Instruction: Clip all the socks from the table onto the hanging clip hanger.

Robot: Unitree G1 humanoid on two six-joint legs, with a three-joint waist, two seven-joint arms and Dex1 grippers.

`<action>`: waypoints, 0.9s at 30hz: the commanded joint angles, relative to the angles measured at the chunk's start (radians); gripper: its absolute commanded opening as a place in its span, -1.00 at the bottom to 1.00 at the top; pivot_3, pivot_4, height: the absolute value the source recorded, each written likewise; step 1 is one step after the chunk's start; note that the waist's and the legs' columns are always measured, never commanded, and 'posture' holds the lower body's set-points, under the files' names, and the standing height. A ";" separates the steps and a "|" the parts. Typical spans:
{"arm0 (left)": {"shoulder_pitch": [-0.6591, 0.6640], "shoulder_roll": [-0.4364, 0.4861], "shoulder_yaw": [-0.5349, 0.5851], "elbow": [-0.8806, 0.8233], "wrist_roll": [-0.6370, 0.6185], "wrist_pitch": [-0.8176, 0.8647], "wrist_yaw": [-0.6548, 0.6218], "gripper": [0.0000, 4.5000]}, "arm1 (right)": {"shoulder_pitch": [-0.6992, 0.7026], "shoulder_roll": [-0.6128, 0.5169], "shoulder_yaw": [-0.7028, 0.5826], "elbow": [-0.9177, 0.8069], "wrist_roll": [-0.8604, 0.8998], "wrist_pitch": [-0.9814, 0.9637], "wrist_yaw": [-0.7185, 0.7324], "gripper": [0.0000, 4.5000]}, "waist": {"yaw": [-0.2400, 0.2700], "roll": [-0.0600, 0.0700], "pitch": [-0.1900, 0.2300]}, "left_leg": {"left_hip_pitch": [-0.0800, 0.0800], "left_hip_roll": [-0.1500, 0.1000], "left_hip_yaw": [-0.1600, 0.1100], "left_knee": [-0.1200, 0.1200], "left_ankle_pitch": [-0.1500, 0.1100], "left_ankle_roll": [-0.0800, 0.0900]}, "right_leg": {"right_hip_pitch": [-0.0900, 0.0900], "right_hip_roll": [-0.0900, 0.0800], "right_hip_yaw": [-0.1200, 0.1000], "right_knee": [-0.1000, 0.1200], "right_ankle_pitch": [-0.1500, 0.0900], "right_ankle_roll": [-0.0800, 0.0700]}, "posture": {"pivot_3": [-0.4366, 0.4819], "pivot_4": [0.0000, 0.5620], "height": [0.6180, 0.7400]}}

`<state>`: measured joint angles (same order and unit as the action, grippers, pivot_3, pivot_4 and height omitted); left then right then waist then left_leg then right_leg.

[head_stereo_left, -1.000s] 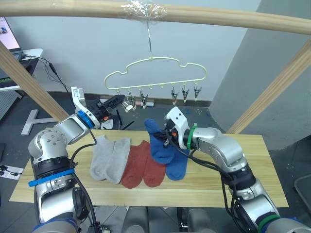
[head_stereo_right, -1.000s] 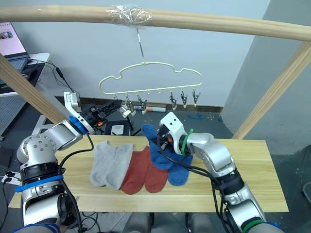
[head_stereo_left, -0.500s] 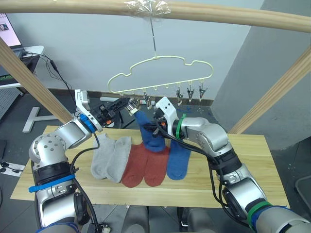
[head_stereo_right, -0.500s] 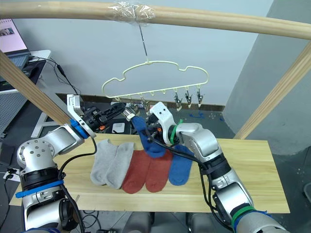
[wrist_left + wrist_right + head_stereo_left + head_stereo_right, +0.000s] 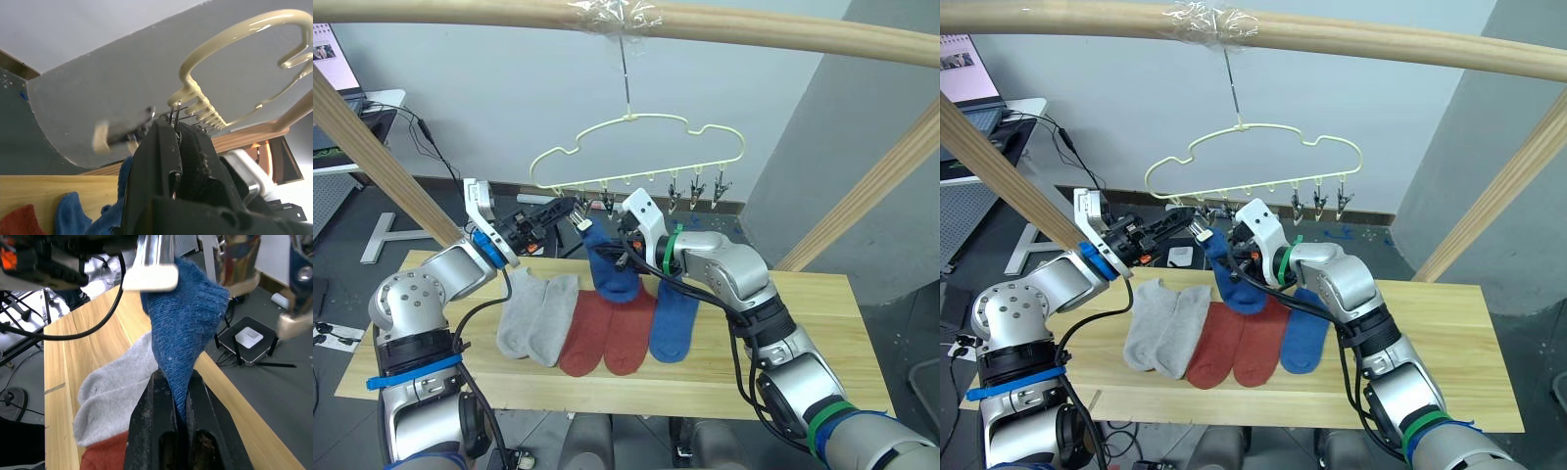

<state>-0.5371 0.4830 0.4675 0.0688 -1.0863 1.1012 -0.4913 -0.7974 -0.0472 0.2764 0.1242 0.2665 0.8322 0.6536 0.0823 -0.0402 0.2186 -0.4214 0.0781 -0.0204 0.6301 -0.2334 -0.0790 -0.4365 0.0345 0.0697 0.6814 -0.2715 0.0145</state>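
The pale yellow clip hanger (image 5: 636, 147) hangs from the top pole. My left gripper (image 5: 556, 207) is shut on its leftmost clip (image 5: 579, 219), seen with a pale tip as the clip (image 5: 151, 264) in the right wrist view. My right gripper (image 5: 625, 257) is shut on a blue sock (image 5: 610, 270), held up off the table with its top edge at that clip. On the table (image 5: 822, 323) lie two grey socks (image 5: 536, 313), two rust red socks (image 5: 607, 331) and another blue sock (image 5: 673, 318).
Several more clips (image 5: 697, 192) hang free along the hanger's right half. A wooden pole (image 5: 754, 24) crosses overhead, with slanted poles at the left (image 5: 382, 166) and right (image 5: 862, 196). Cables and a small box lie on the floor behind the table.
My right gripper has lifted the blue sock off the table, up and to the left, to the clip held by my left gripper. The left gripper has stayed at the clip.
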 commanded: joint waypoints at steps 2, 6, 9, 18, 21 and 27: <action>0.004 0.022 0.002 -0.039 -0.011 -0.016 -0.024 -0.28 | -0.013 0.016 -0.002 -0.033 0.022 -0.011 0.013 -1.00 | 0.000 0.000 0.000 | 0.000 0.000 -0.001 0.000 0.000 0.000 | 0.000 0.000 0.000 0.000 0.000 0.000 | 0.61 -0.27 1.00; 0.010 0.036 0.009 -0.039 -0.005 -0.026 -0.032 0.27 | -0.013 0.029 0.000 -0.036 0.026 -0.008 0.016 -1.00 | 0.000 0.000 0.000 | 0.000 0.000 -0.001 0.000 0.000 0.000 | 0.000 0.000 -0.001 0.000 0.000 0.000 | 0.63 -0.33 1.00; 0.024 0.064 0.024 -0.036 0.006 -0.031 -0.020 0.71 | -0.012 0.049 0.001 -0.033 0.030 -0.015 0.013 -1.00 | 0.001 0.000 0.000 | 0.000 0.000 -0.002 0.000 0.000 -0.001 | 0.000 0.000 -0.002 0.000 0.000 0.000 | 0.65 -0.37 1.00; 0.141 0.120 0.037 -0.127 0.048 -0.088 -0.012 0.73 | 0.085 0.046 0.045 -0.081 0.024 -0.029 0.009 0.44 | 0.018 -0.001 -0.001 | -0.001 0.000 -0.002 0.000 0.002 -0.003 | 0.000 0.000 -0.003 0.000 0.000 0.000 | 0.70 -0.40 1.00; 0.227 0.114 0.011 -0.238 0.082 -0.134 -0.009 0.73 | 0.165 -0.016 0.063 -0.153 0.018 -0.026 0.012 0.93 | 0.029 -0.001 -0.002 | -0.002 0.000 -0.002 0.000 0.002 -0.004 | 0.000 -0.001 -0.003 0.000 0.000 0.000 | 0.70 -0.41 1.00; 0.309 0.069 -0.095 -0.398 0.222 -0.290 0.004 0.73 | 0.267 -0.135 0.042 -0.280 -0.001 -0.032 -0.026 0.98 | 0.056 -0.001 -0.002 | -0.002 0.000 -0.003 0.000 0.004 -0.006 | 0.000 0.000 -0.003 0.000 0.002 -0.004 | 0.70 -0.42 1.00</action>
<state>-0.2269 0.5501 0.3899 -0.2740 -0.8926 0.8587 -0.4813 -0.5307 -0.1831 0.3339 -0.0918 0.2601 0.8191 0.6290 0.1382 -0.0416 0.2169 -0.4226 0.0778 -0.0236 0.6304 -0.2290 -0.0854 -0.4361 0.0346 0.0667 0.6819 -0.2688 0.0100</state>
